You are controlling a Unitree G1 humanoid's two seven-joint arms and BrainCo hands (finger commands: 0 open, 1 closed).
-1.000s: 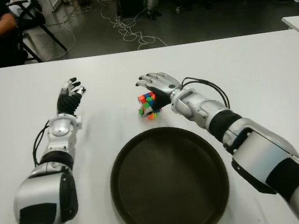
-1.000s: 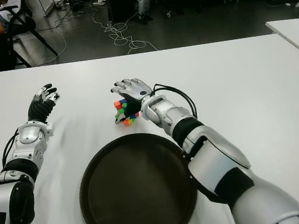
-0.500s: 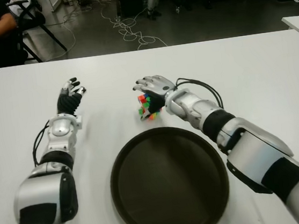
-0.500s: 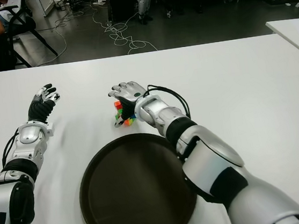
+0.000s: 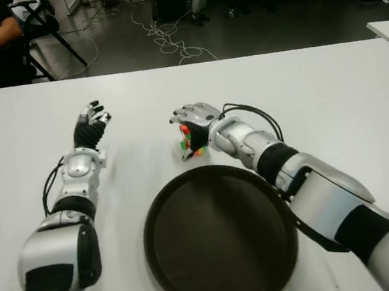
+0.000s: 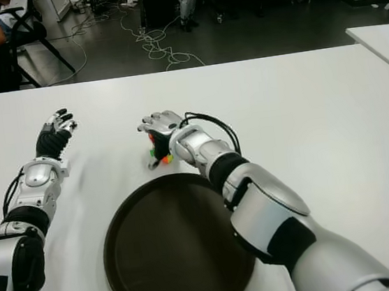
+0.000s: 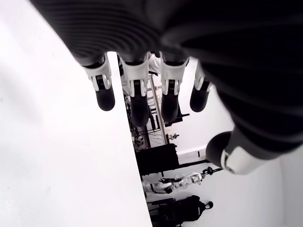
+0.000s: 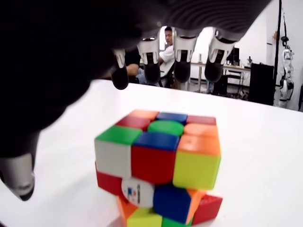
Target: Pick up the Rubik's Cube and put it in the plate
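The right hand (image 5: 194, 114) hovers palm-down over the Rubik's Cube (image 8: 163, 163), its fingers (image 8: 182, 59) spread and extended past the cube's far side, touching nothing that the wrist view shows; it holds nothing. The cube sits on the white table (image 5: 329, 95) just beyond the far rim of the plate (image 5: 220, 235), with its top layer twisted out of line with the lower ones. By the look of things the task has barely begun: the reach to the cube is made, but the grasp, the lift and the carry back over the plate's rim are all left to do, and the plate holds nothing. The right forearm runs from the plate's right side diagonally up and across its far edge, wrist bent so the palm faces down onto the cube. The left hand (image 5: 91, 123) shows well to the left of the plate, fingers loosely curled, empty.
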